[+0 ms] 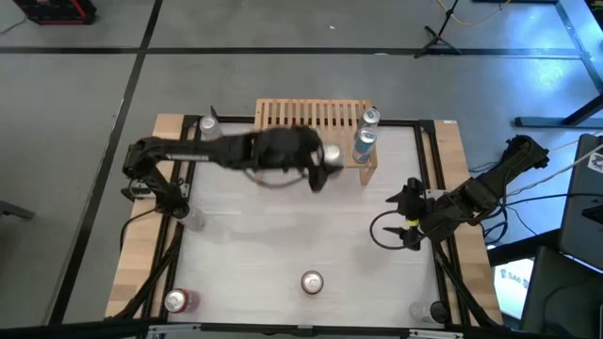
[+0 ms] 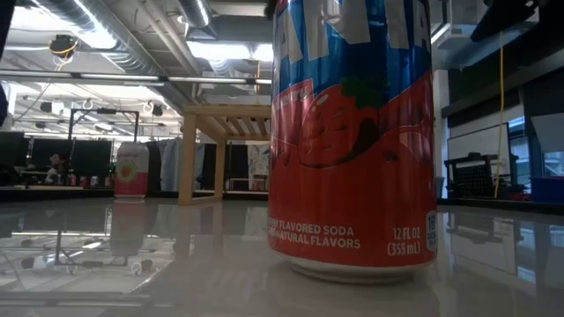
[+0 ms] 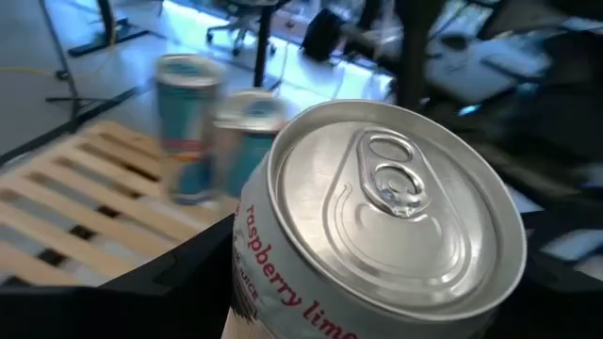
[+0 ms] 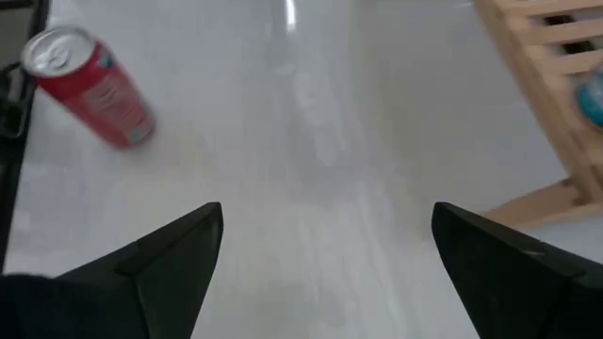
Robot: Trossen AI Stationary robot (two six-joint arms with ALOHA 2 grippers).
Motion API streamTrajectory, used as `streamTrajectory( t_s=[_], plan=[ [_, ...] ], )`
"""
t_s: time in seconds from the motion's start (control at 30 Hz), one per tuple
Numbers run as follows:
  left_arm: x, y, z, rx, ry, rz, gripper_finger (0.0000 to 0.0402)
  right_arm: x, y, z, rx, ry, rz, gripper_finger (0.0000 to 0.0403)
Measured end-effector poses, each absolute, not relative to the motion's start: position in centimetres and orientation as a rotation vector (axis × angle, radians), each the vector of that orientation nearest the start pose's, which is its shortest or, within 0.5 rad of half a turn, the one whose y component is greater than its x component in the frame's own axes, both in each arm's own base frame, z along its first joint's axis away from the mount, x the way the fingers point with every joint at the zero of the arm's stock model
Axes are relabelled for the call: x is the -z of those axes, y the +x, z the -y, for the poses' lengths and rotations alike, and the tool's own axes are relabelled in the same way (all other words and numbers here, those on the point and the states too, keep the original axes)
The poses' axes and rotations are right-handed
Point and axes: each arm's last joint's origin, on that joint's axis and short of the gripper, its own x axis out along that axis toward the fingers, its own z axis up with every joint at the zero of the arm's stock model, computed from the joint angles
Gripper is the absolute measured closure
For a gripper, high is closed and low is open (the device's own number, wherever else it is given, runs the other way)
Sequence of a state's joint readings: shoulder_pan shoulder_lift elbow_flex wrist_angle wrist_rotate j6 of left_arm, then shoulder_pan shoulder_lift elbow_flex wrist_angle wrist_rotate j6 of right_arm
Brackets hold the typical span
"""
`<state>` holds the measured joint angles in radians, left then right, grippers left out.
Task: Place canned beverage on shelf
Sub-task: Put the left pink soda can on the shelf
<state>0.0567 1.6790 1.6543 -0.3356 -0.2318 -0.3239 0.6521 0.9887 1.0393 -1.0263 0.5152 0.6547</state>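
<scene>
Already two cans (image 1: 366, 132) stood on the shelf (image 1: 311, 118); my left claw (image 1: 325, 162) gripped a raspberry-lime can (image 3: 377, 226) beside it, unplaced.

We see a low slatted rack of pale, matt bare wood (image 1: 311, 117) at upper centre. The white table top (image 2: 176, 264) is glossy and mirror-smooth. The raspberry-lime can's brushed silver metal lid (image 3: 396, 217) shines softly; the red-and-blue soda can (image 2: 352, 132) looks glossy.

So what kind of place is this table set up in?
Probably a lab or workshop: bare ceiling ducts overhead, a grey concrete floor with stands and cables around the table, and desks with office chairs behind.
</scene>
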Motion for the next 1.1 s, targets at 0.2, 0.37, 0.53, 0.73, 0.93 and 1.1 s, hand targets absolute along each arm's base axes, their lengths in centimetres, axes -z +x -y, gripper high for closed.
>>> streamTrajectory(
  t_s=[0.2,0.37,0.53,0.73,0.93,1.1],
  plan=[
    [-36.7,38.9,-8.5,-0.304,-0.237,-0.387,0.0103,-32.1,13.8,-8.6,0.219,0.122,-0.77,0.0033],
    [-34.6,39.4,-11.9,-0.295,-0.246,-0.44,0.0103,-32.1,13.8,-8.4,0.282,0.172,-0.751,0.0033],
    [-34.0,39.8,-14.2,-0.29,-0.216,-0.402,0.0102,-32.1,13.8,-8.3,0.334,0.222,-0.715,0.0033],
    [-34.0,39.7,-16.1,-0.299,-0.181,-0.356,0.0102,-32.2,13.8,-8.3,0.37,0.276,-0.691,0.0033],
    [-32.3,40.4,-17.5,-0.267,-0.187,-0.37,0.0102,-32.1,13.8,-8.3,0.379,0.317,-0.689,0.0033],
    [-31.8,40.9,-17.4,-0.247,-0.19,-0.368,0.0102,-32.1,13.8,-8.3,0.381,0.324,-0.687,0.0033]
  ],
)
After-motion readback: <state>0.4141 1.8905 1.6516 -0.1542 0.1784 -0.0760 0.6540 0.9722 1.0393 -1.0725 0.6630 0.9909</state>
